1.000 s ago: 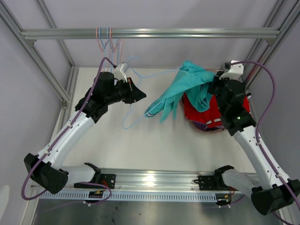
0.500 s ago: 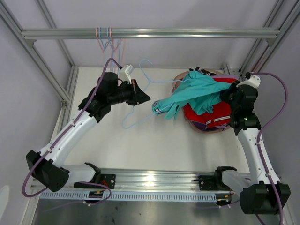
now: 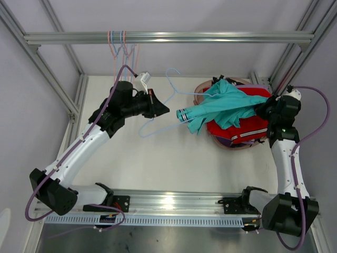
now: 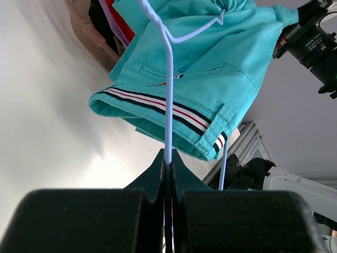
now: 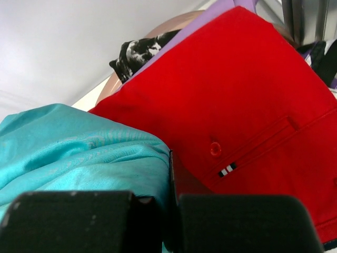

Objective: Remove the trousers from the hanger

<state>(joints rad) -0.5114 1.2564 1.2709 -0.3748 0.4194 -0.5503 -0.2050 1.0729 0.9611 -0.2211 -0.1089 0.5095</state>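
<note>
The left arm reaches from the near left corner of the table (image 3: 158, 163) toward its middle. The left gripper (image 3: 164, 110) has its jaws pressed together on the thin wire of a pale blue hanger (image 3: 156, 128). The right arm stands along the right edge, and the right gripper (image 3: 260, 109) is pinched tight on a fold of the teal trousers (image 3: 224, 105).

The teal trousers stretch from that gripper leftward, lifted over the heap in the round brown basket (image 3: 202, 87) at the far right corner. Their striped hem hangs free toward the table's middle. Under them lie the red trousers (image 3: 238, 126), filling most of the basket.

The left wrist view shows the hem's white, navy and red bands. One stretch of hanger wire (image 4: 168, 105) crosses the front of the teal cloth (image 4: 221, 74) and another comes out beneath the hem.

The right wrist view shows the black speckled trousers (image 5: 138, 51) and a strip of the lilac trousers (image 5: 224, 7) behind the red pair (image 5: 247, 89). It also shows a small button on the red cloth.
</note>
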